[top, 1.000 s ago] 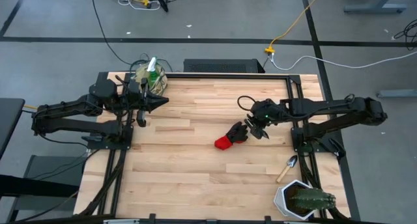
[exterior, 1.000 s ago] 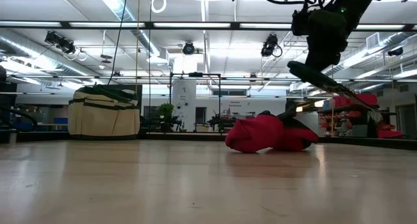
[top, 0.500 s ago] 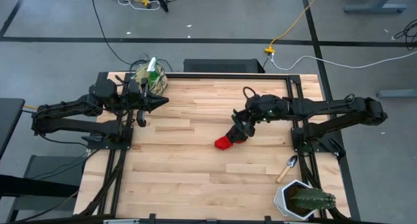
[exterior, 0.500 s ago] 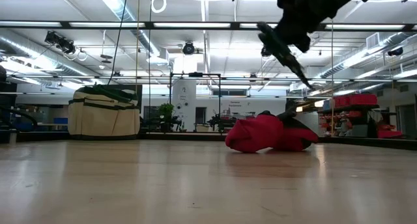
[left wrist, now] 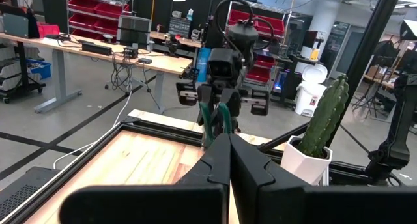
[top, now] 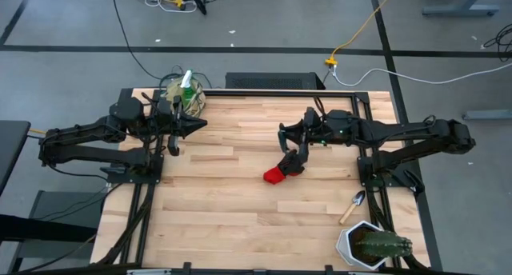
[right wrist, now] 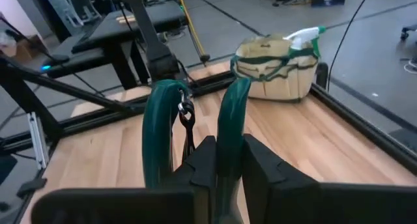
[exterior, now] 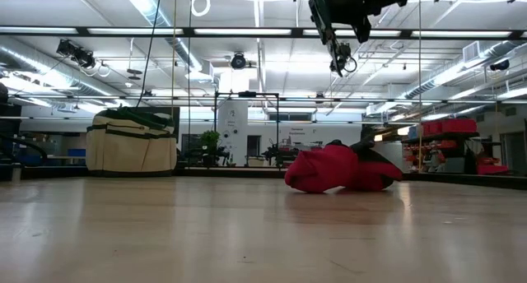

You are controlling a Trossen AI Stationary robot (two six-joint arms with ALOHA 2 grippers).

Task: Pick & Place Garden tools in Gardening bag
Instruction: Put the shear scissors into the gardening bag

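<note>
My right gripper (top: pixel 299 139) hangs over the table's middle, shut on the pruning shears (right wrist: pixel 195 113), whose two dark green handles stick up at the fingers. Below it the red-and-black glove (top: pixel 282 169) lies crumpled on the wood. The beige gardening bag (top: pixel 183 95) stands at the far left corner, and a green spray bottle (top: pixel 187 80) stands up out of it. A wooden-handled trowel (top: pixel 353 205) lies near the right edge. My left gripper (top: pixel 202 123) waits shut and level beside the bag. My right gripper pinches one green handle (right wrist: pixel 228 129) of the shears between its two fingers. The other handle (right wrist: pixel 159 126) stands free beside them. The fingers come nearly level from the table's right and cross the upright handles. The shears (exterior: pixel 329 32) hang clear, well above the glove.
A white pot with a green cactus (top: pixel 370 245) stands at the near right corner. Black frame rails (top: pixel 280 89) run along the table's far and side edges. Bare wood lies between the glove and the bag.
My right gripper has risen and tipped up from slanting down to nearly level, swinging the shears up and toward the table's left. The glove has stayed where it lay.
</note>
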